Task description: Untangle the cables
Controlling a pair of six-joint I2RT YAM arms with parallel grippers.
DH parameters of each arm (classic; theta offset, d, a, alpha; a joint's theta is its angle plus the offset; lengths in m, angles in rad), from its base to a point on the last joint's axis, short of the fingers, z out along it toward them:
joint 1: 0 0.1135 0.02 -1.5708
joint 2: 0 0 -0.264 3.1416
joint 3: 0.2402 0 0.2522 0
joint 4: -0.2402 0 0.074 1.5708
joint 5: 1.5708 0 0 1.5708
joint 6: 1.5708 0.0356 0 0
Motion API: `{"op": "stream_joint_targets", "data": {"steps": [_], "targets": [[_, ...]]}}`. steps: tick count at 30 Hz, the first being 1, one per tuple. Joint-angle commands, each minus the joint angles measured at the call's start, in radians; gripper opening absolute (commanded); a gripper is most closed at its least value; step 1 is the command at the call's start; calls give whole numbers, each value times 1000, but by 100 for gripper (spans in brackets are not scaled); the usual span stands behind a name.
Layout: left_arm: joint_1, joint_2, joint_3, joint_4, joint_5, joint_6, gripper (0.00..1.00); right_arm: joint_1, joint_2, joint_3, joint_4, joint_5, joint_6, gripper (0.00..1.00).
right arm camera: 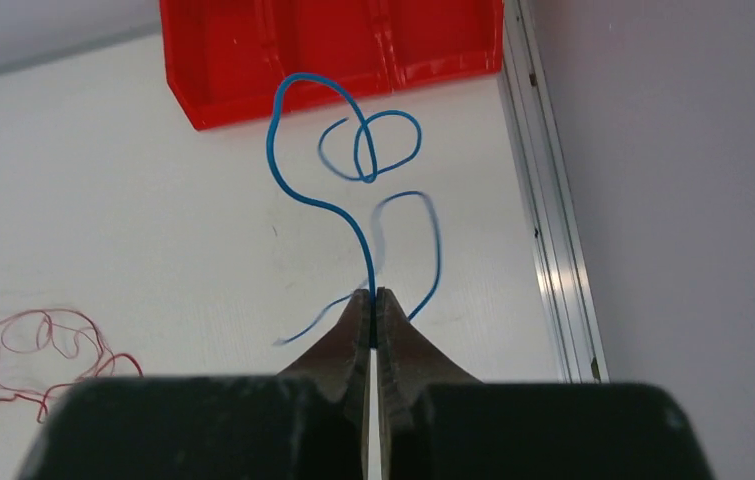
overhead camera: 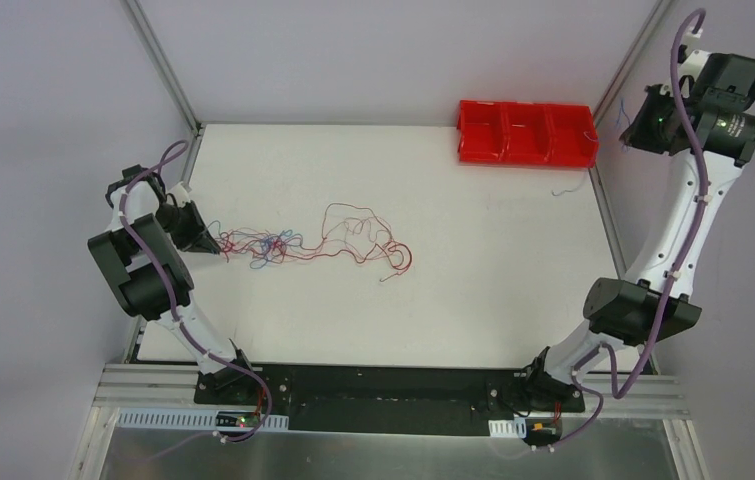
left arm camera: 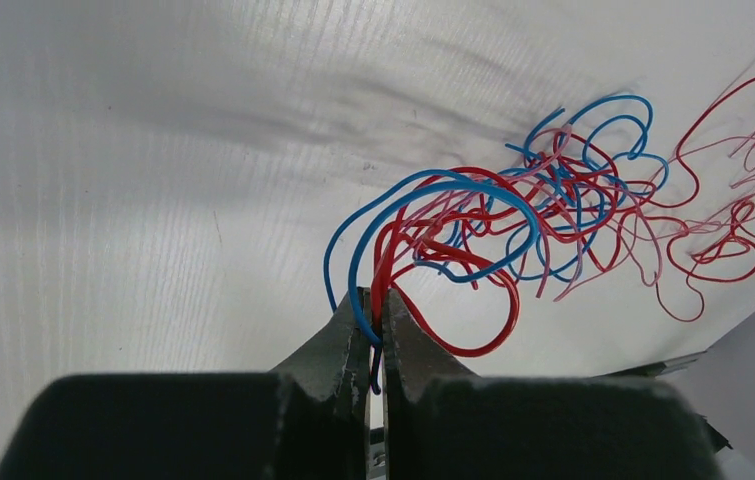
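Landmark = red bin [overhead camera: 528, 158], 3 compartments, at far edge of table [overhead camera: 473, 300], right of centre in top view.

**Grippers**
- L gripper [left arm camera: 373, 312]: jaws pinched together on a small bundle of red + blue strands at the end of the cables [overhead camera: 303, 242] farthest from bin. Strands arch up out of the tips, then run into the main knot.
- R gripper [right arm camera: 373, 300]: jaws closed tight on a single blue wire [right arm camera: 293, 190]. It is just right of bin, raised over table's right edge. Wire rises from the tips and curls into loops in front of bin's near wall. A blurred blue length shows beside it; can't tell if same wire.

**Cables**
- Lie flat on table, well left of bin and nearer the arm bases.
- Strung out in a line: dense red/blue knot at the L gripper end, looser all-red loops [overhead camera: 368, 235] at the end toward bin.
- Well apart from bin.

**Surroundings**
- Nothing lies between tangle and bin.
- Alu rail [right arm camera: 548, 230] runs along table edge right of bin.
- Table: white, matte, faint grain.
- Plain pale grey walls [overhead camera: 373, 50] behind bin and on both sides; metal posts [overhead camera: 158, 60] in the corners.
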Motion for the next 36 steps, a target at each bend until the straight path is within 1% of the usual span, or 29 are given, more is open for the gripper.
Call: {"op": "stream_joint_targets", "data": {"steps": [1,2,4,6,10,11,13,16,20,22,25,30,36], "targets": [[8,1,16,-18,65,41,0,-7,64,163,-27,-56,66,0],[5,-2,13,-24,98,51,7,-8,77,181,-19,-55,75,0],[-9,-19,5,-34,139,67,26,-8,105,202,13,-50,94,0],[-29,-52,-8,-36,174,82,40,-8,129,204,60,-50,119,0],[-94,-111,-18,-35,267,87,73,-5,183,204,169,-68,193,0],[-111,-121,-17,-35,291,84,77,-3,197,207,201,-65,211,0],[-155,-124,-10,-35,309,70,80,2,227,209,271,-46,246,0],[-216,-109,9,-35,320,43,80,3,273,207,369,-8,284,0],[-262,-74,40,-30,356,11,80,11,349,223,471,27,297,0],[-275,-59,51,-25,367,-4,80,16,383,223,529,41,289,0],[-285,-46,65,-15,378,-21,85,28,437,221,617,81,264,0],[-286,-40,81,-13,389,-37,89,55,509,220,770,132,223,0],[-288,-33,92,-13,396,-43,92,75,575,194,889,148,144,0]]}}
